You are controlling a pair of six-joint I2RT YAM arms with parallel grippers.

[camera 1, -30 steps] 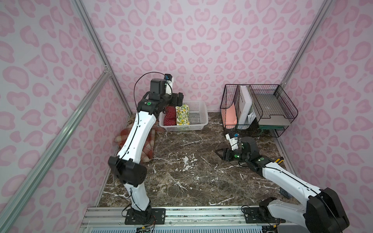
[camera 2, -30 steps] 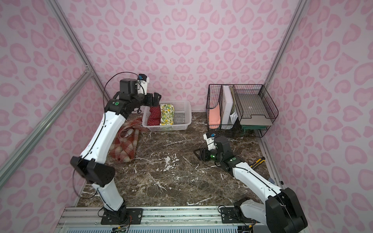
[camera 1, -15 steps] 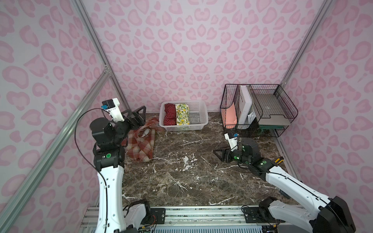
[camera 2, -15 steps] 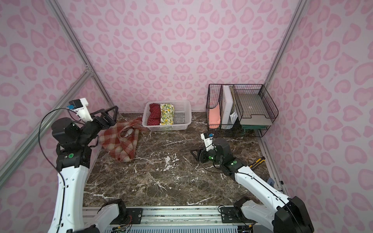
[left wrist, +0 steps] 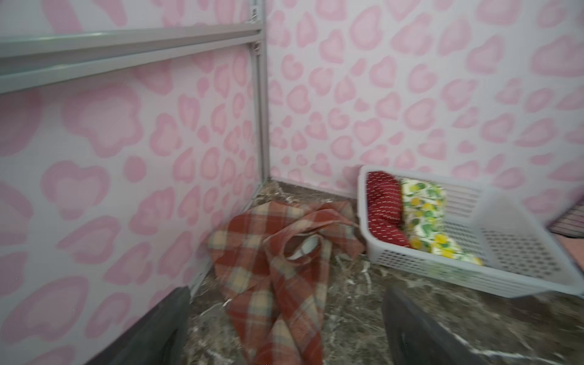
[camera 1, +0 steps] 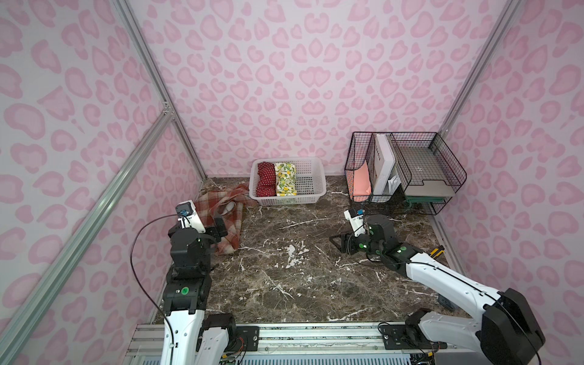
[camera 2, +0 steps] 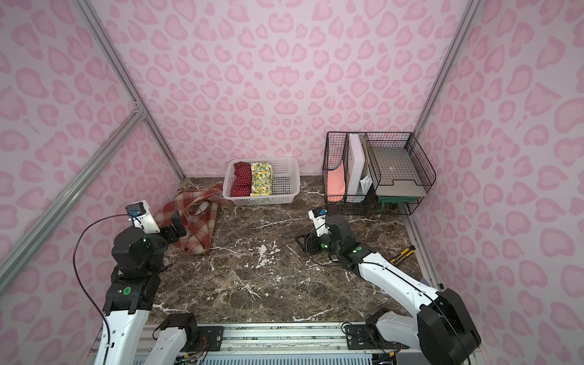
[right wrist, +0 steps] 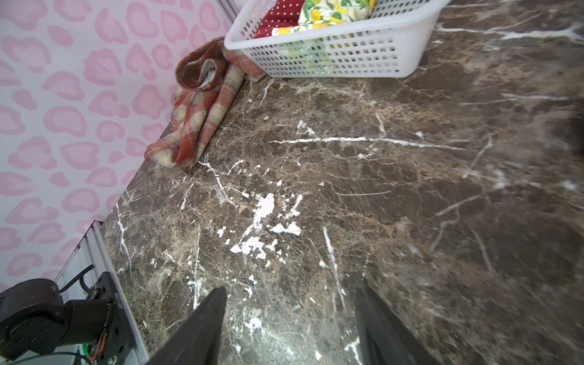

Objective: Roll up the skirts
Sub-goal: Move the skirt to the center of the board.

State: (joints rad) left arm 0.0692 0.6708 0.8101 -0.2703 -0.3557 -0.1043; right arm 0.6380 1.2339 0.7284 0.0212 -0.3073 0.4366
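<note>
The left arm (camera 1: 189, 252) is folded back close to its base with the forearm upright. The left gripper (left wrist: 286, 294) points toward the back-left corner, its jaws wide apart and holding nothing. Between them the wrist view shows the near end of the plaid skirt (camera 1: 225, 218). It lies crumpled and unrolled along the left edge of the marble table (camera 1: 284, 284), and its far corner reaches the white basket (camera 1: 319, 177). The fingertips are well above the cloth, not touching it. The right arm (camera 1: 442, 278) stretches low from its base toward the table's right-middle. The right gripper (right wrist: 290, 286) hangs well above bare marble with its jaws partly parted and empty, well apart from every skirt.

In the basket the red polka-dot skirt (camera 1: 265, 178) and the lemon-print skirt (camera 1: 285, 178) lie rolled side by side, touching, in its left half. The black wire rack (camera 1: 442, 148) at the back right holds a pink folder (camera 1: 360, 186) and a white flat case (camera 1: 384, 167) standing upright. A grey slab (camera 1: 420, 164) lies flat in its tray section.

A second ago the left arm was stretched out with its gripper at the basket's left rim, above the rolls. Half a second ago it had swung back, high on the left side. Now it sits lower and near the plaid skirt. The right arm has scarcely shifted, and the two rolls lie as they did.
</note>
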